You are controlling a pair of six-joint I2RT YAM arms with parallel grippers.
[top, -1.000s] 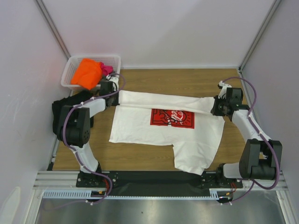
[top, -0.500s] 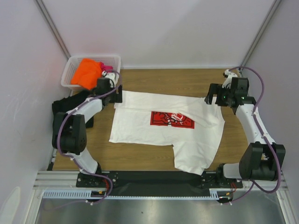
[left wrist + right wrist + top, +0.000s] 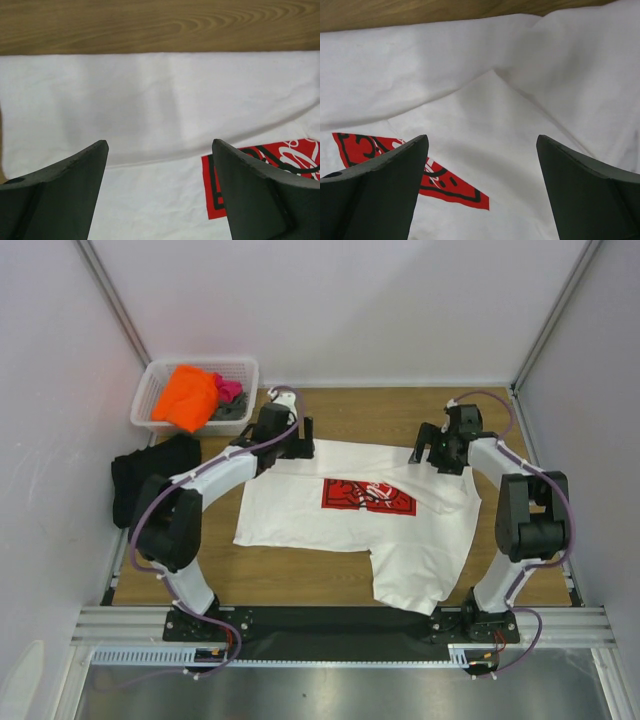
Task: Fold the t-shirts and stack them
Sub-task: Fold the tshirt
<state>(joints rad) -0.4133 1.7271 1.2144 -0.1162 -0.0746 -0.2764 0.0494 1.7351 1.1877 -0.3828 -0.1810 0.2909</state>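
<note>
Top external shows the white t-shirt lying crosswise, with the left gripper and right gripper both spread wide and empty, flanking its red graphic along the far edge; left wrist puts that graphic low-right of its jaws, right wrist low-left.

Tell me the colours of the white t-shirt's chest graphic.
Red with black and white line work; the chest graphic shows best in the right wrist view.

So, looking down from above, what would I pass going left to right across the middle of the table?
Black t-shirt → left gripper → red graphic on the white t-shirt → right gripper.
</note>
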